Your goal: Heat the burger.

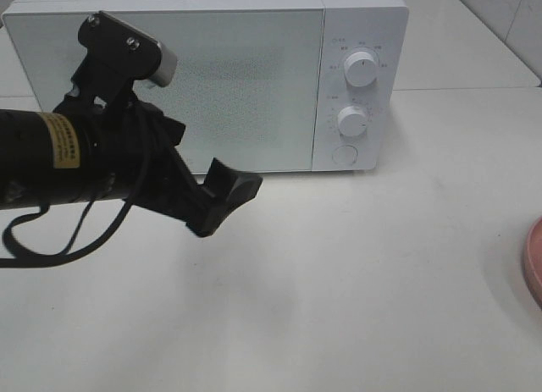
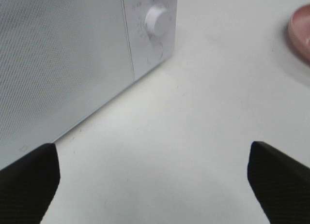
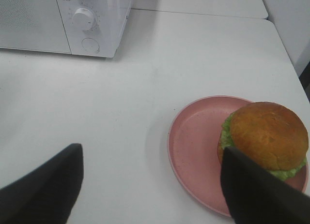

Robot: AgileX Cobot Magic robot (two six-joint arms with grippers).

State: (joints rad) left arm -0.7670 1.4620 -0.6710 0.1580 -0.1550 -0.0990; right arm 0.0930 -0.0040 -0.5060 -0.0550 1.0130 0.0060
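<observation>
The burger (image 3: 269, 134), with a golden-brown bun and green lettuce, sits on the right side of a pink plate (image 3: 193, 141) in the right wrist view. My right gripper (image 3: 152, 192) hovers above the table beside the plate, open and holding nothing; one finger (image 3: 261, 195) overlaps the plate's near rim in that view. My left gripper (image 1: 222, 199) hangs open in front of the closed door of the white microwave (image 1: 212, 79), near its lower middle. Its fingers (image 2: 29, 185) stand wide apart with only bare table between them. The burger does not show in the exterior high view.
The microwave's control panel has two round knobs (image 1: 362, 70) and a round button (image 1: 344, 154) at its right side. Only the plate's rim (image 1: 533, 265) shows at the right edge of the table. A wall rises behind the table at the back right.
</observation>
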